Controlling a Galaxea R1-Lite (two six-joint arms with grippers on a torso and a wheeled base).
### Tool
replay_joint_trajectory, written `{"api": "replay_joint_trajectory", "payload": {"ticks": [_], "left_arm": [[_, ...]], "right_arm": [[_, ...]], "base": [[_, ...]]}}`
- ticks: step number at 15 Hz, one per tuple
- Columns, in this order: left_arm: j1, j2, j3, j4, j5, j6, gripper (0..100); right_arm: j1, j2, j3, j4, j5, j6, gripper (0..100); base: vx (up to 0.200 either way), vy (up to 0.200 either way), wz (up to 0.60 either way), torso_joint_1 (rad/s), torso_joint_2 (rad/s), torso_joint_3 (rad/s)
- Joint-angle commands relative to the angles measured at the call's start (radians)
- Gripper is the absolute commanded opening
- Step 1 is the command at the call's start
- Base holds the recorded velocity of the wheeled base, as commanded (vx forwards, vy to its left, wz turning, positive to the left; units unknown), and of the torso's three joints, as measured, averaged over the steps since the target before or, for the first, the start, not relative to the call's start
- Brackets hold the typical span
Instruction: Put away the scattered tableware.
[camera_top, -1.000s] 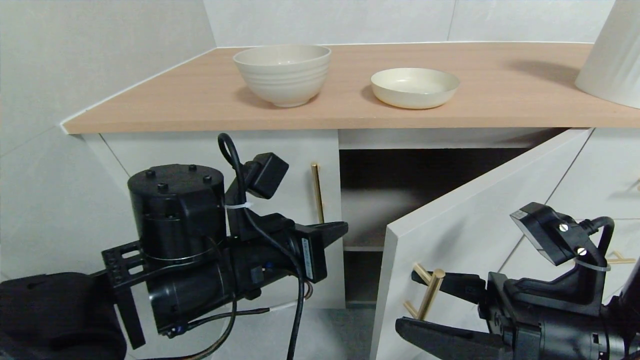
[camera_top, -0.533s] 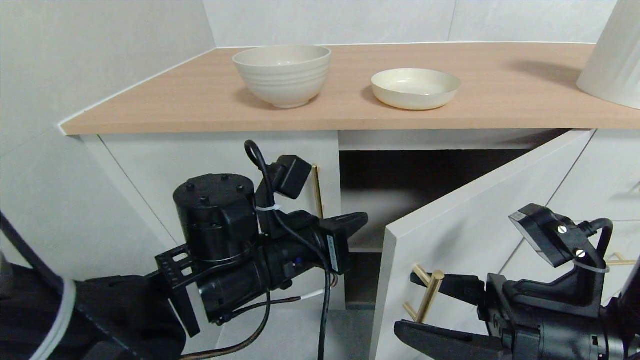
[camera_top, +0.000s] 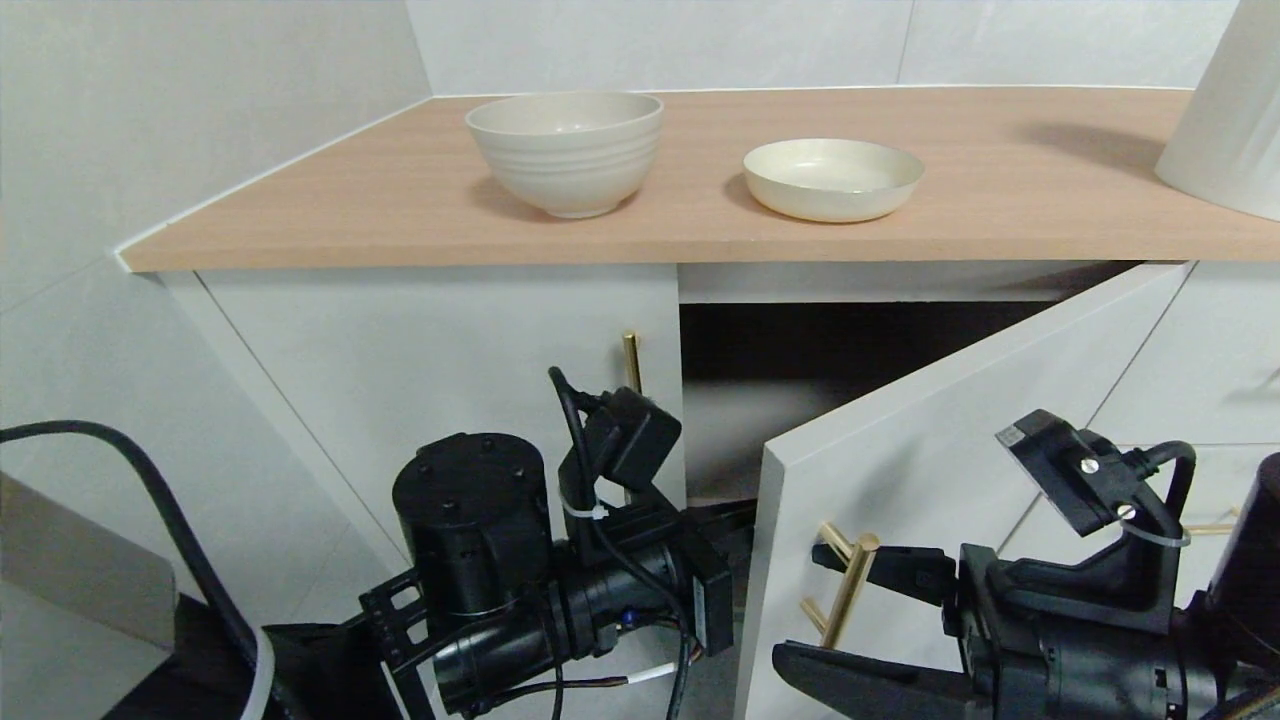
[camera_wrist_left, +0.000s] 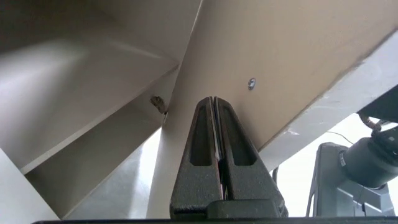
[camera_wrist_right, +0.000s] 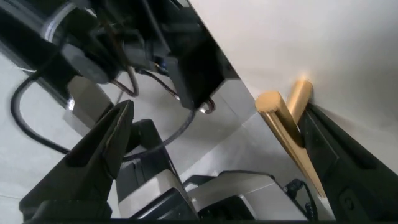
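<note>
A deep cream bowl (camera_top: 565, 148) and a shallow cream dish (camera_top: 832, 177) stand on the wooden countertop (camera_top: 350, 215). Below them the cabinet door (camera_top: 930, 440) hangs partly open, with a gold bar handle (camera_top: 846, 590) near its free edge. My right gripper (camera_top: 850, 625) is open, one finger above the handle and one below it. In the right wrist view the handle (camera_wrist_right: 287, 127) lies against one finger of that gripper (camera_wrist_right: 217, 111). My left gripper (camera_wrist_left: 213, 104) is shut and empty, its tip against the door's inner face (camera_wrist_left: 292, 56), tucked behind the door's edge (camera_top: 738, 520).
A large white vessel (camera_top: 1225, 120) stands at the counter's right end. The open cabinet (camera_top: 800, 350) is dark inside, with a shelf (camera_top: 715, 440) across it. The neighbouring left door (camera_top: 440, 370) is closed and has its own gold handle (camera_top: 632, 362). Tiled wall runs along the left.
My left arm has dropped and swung right, bringing its shut gripper into the gap behind the open door's edge. The right gripper has stayed at the handle.
</note>
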Motion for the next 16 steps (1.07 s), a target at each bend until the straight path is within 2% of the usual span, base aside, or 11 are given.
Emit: {"api": "replay_joint_trajectory", "payload": {"ticks": [1, 4, 8, 11, 14, 16], "left_arm": [[-0.003, 0.006, -0.010, 0.000, -0.002, 0.000, 0], [-0.002, 0.016, -0.027, 0.001, 0.000, -0.003, 0], [-0.003, 0.017, -0.028, 0.003, 0.000, -0.003, 0], [-0.003, 0.034, -0.030, 0.003, -0.002, -0.003, 0], [-0.009, 0.043, -0.036, 0.003, 0.000, -0.006, 0], [-0.011, 0.037, -0.039, 0.003, 0.003, -0.023, 0]], "right_arm": [[-0.013, 0.026, 0.000, 0.003, -0.063, -0.002, 100], [-0.013, -0.001, 0.019, 0.001, -0.175, -0.003, 100], [-0.013, -0.132, 0.091, 0.013, -0.176, -0.003, 100], [-0.012, -0.264, 0.123, 0.096, -0.162, -0.005, 100], [-0.007, -0.340, 0.122, 0.188, -0.069, -0.042, 100], [-0.007, -0.345, 0.125, 0.199, -0.058, -0.045, 100]], "base": [[0.000, 0.000, 0.00, 0.000, 0.00, 0.000], [0.000, 0.000, 0.00, 0.000, 0.00, 0.000], [0.000, 0.000, 0.00, 0.000, 0.00, 0.000], [0.000, 0.000, 0.00, 0.000, 0.00, 0.000], [0.000, 0.000, 0.00, 0.000, 0.00, 0.000], [0.000, 0.000, 0.00, 0.000, 0.00, 0.000]]}}
